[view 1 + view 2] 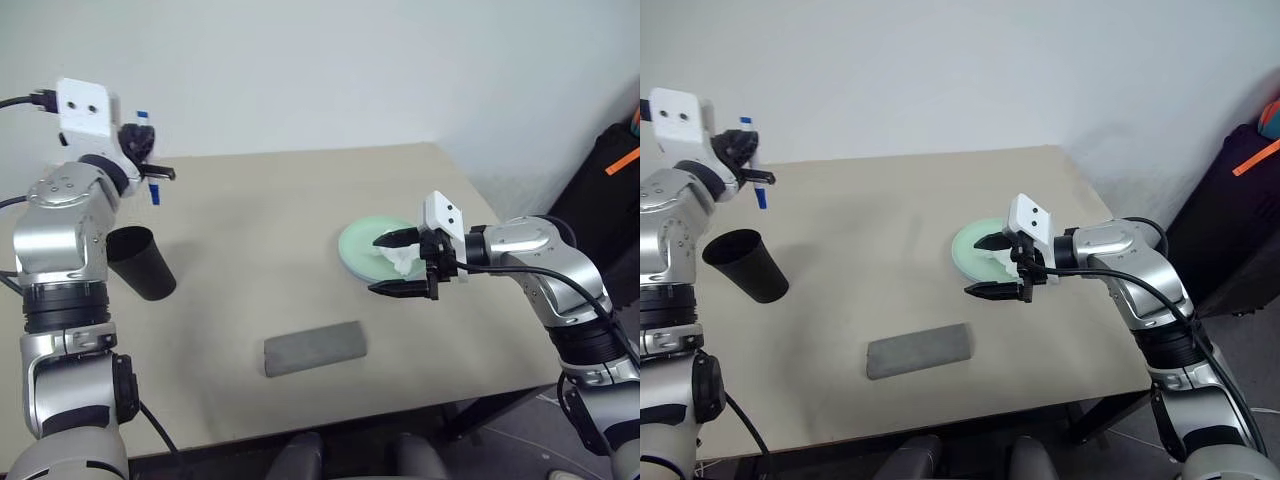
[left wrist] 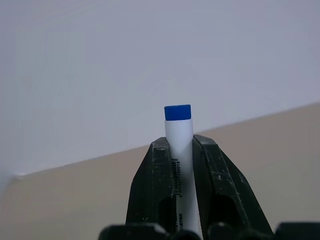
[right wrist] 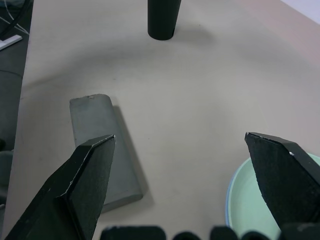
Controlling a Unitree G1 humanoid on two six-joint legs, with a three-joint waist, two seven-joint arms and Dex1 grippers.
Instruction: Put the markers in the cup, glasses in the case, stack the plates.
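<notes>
- Left gripper point(image 1: 752, 172) clamps the blue-capped marker point(image 2: 178, 145) upright, above and behind the cup point(image 1: 142, 262); misaligned, it could miss the rim.
- Right gripper point(image 1: 400, 264) hangs spread wide, empty, far right of the cup.

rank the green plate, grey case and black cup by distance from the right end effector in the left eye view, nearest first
From the right end effector:
1. Green plate, right beside it, under the upper finger.
2. Grey case, closed, toward the table's near edge.
3. Black cup, across the table on the robot's left side.
</notes>
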